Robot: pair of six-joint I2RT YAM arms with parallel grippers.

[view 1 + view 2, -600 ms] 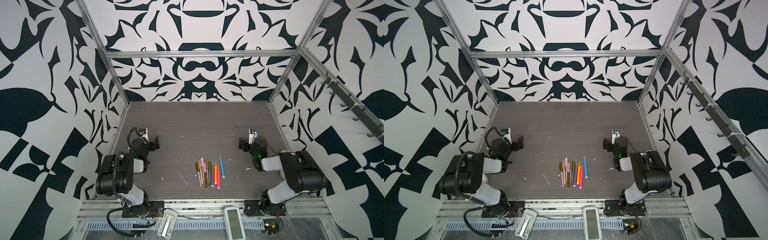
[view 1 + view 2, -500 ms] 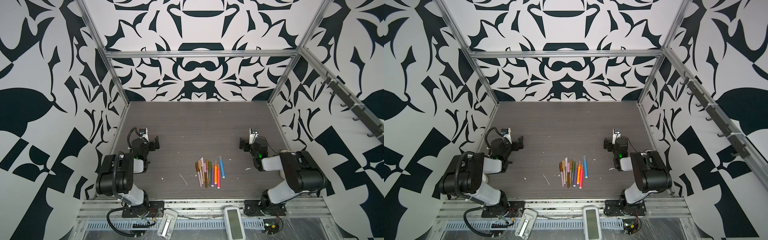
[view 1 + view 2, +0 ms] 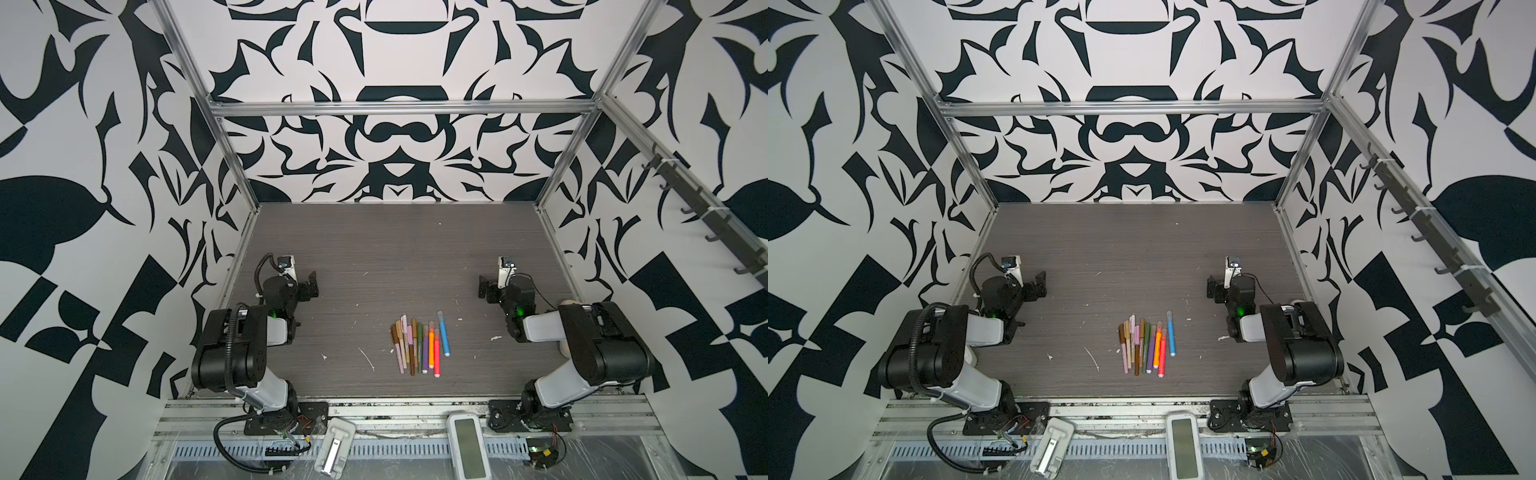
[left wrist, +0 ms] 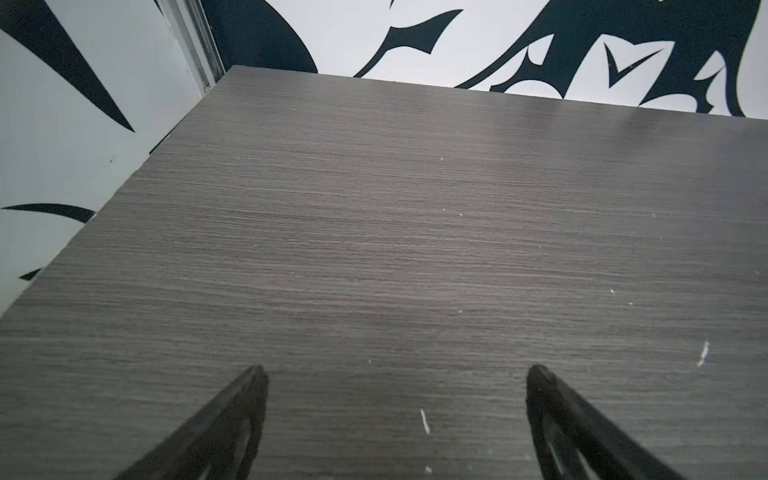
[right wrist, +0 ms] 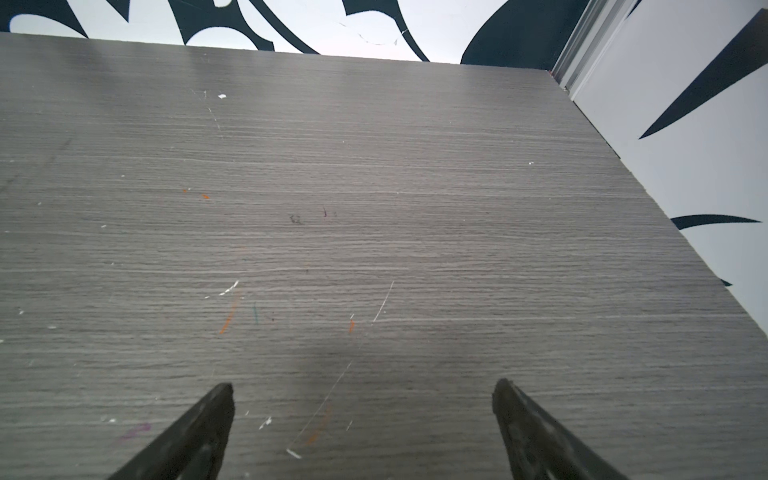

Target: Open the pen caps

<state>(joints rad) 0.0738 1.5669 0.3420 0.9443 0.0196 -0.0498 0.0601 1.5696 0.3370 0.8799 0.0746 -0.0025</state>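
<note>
Nothing changed in last half second: arms parked, pens (image 3: 417, 347) unmoved. Left gripper (image 4: 397, 370) fingers wide apart, empty, over bare desk (image 3: 374, 249). Right gripper (image 5: 365, 384) same. Pens lie in tight row at front centre of desk, well apart from both grippers. Pen caps (image 3: 440, 316) look still on; task likely not begun.

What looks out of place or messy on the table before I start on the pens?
Nothing is spilled or broken. The pens lie in a tidy row, the blue pen slightly apart on the right. White flecks litter the table, and orange ink streaks mark it in the right wrist view.
</note>
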